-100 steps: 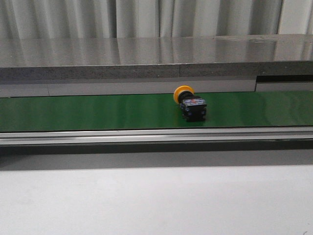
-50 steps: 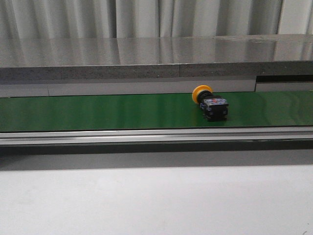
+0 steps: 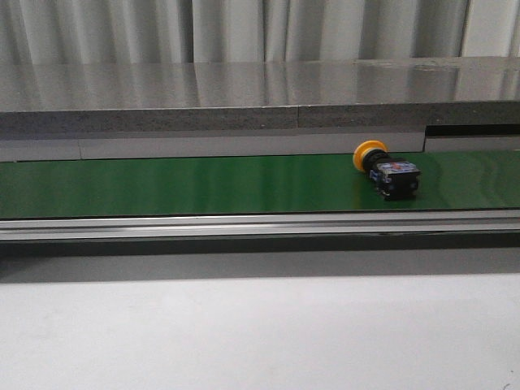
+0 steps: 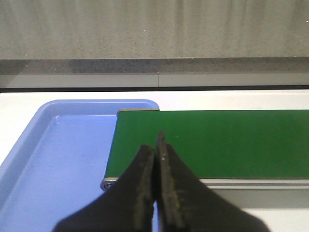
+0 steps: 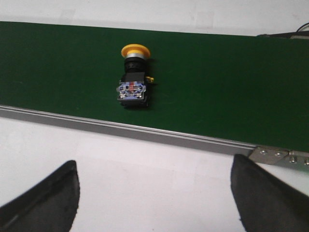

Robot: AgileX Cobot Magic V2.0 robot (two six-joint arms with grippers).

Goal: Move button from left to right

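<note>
1. The button (image 3: 386, 171) lies on its side on the green belt (image 3: 162, 185), at about 3 o'clock in the front view; neither arm grips it.
2. Judged progress: the button is well to the right; pickup remains.
3. The right gripper (image 5: 154, 193) is spread wide, near the button.
4. The left gripper (image 4: 155, 186) is pressed together, empty, above the left end of the green belt.
5. Nothing blocks the button.
</note>
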